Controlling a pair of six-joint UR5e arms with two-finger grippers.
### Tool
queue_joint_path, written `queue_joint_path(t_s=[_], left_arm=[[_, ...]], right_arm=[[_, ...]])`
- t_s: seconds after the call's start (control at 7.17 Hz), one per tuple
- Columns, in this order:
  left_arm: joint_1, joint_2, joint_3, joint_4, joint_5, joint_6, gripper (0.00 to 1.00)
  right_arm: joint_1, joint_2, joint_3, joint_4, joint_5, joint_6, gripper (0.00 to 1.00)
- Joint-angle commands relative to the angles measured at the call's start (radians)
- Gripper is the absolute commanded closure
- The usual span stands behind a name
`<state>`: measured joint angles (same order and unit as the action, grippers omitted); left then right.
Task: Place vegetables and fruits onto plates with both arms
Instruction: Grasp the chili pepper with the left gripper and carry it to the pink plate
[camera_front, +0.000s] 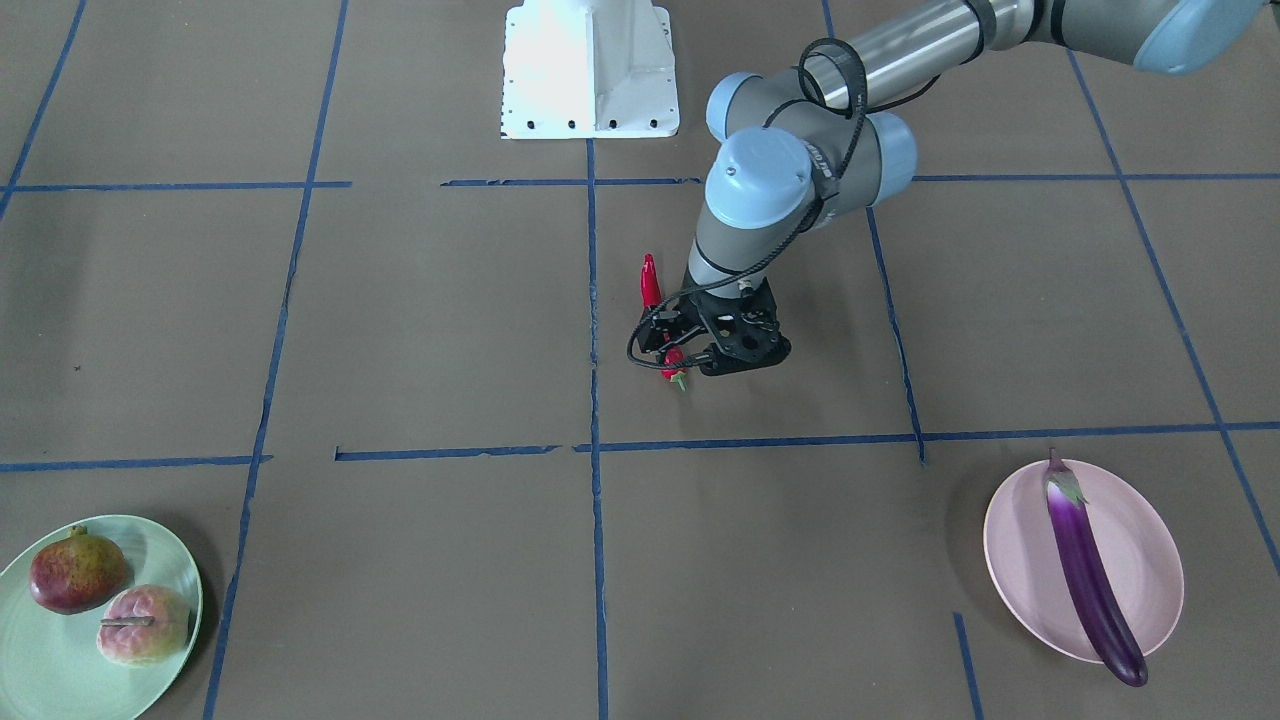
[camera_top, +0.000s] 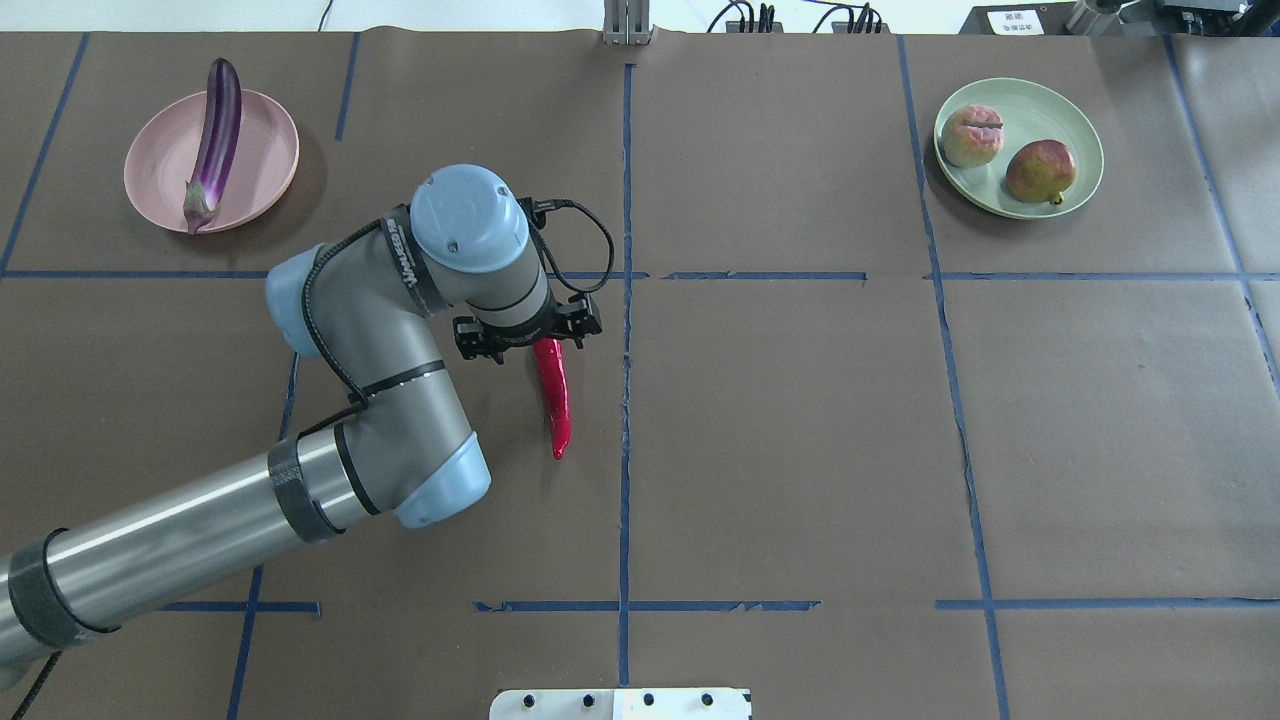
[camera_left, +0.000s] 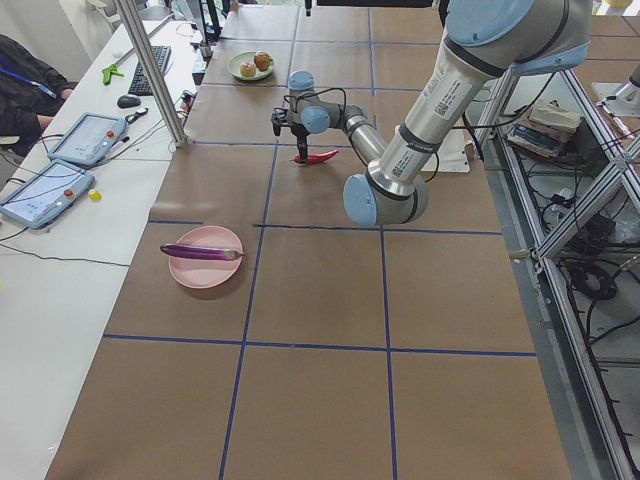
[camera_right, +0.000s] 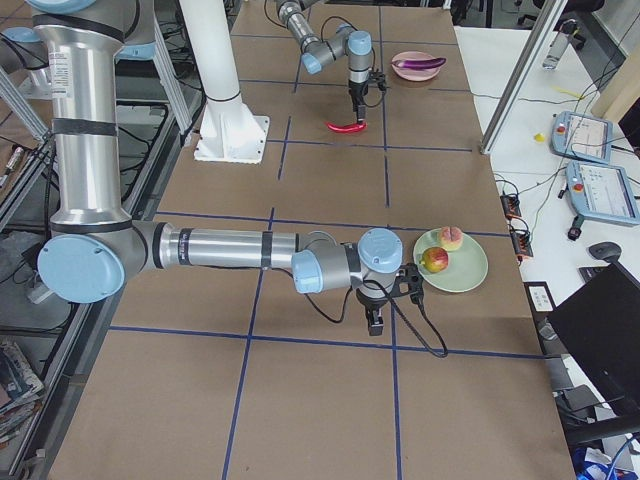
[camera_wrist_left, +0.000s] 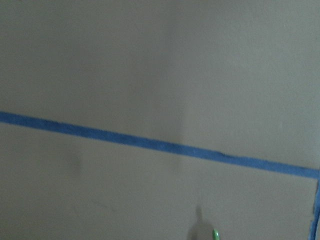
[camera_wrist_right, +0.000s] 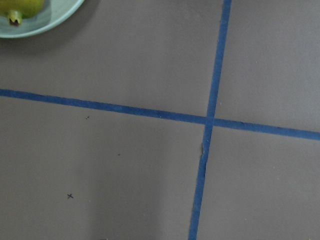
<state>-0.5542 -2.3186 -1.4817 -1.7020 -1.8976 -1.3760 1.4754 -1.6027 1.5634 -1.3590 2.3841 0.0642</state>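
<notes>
The left arm's black two-finger hand points down at the brown paper-covered table, its fingers open around the thin glossy red chili pepper close to the green stem. The pepper's long axis runs nearly toward and away from the robot. Its pointed tip is toward the robot's base and its stem is toward the far edge. It lies just on the robot's left of the central blue tape line. Whether the tip touches the table cannot be told.

The long slender purple eggplant lies across the pale pink round plate at the far left. Its pale-green cap is toward the robot and its rounded end overhangs the far rim.

On the pale mint-green round plate at the far right sit the dark-red, yellow-mottled pomegranate and the pink-and-yellow-green peach-like fruit, side by side.

The right arm's hand points downward beside the green plate, on its robot-facing side. How far it is open cannot be told.
</notes>
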Motion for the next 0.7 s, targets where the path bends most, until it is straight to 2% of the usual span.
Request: queue_joint_path(t_s=[0.0,0.28,0.42,0.56], left_arm=[[0.059,-0.004,0.004,0.004,0.058,-0.018,0.39],[0.059,-0.002,0.003,0.004,0.058,-0.017,0.83],[0.059,0.002,0.003,0.004,0.058,-0.017,0.93],[0.057,0.005,-0.003,0.004,0.060,-0.015,0.96]], right_arm=[[0.017,-0.029,0.001,0.003,0.000,-0.020,0.00],[0.017,-0.028,0.003,0.008,0.000,-0.020,0.00],[0.017,-0.028,0.003,0.009,-0.002,-0.020,0.00],[0.017,-0.031,0.009,0.009,-0.003,-0.020,0.00]])
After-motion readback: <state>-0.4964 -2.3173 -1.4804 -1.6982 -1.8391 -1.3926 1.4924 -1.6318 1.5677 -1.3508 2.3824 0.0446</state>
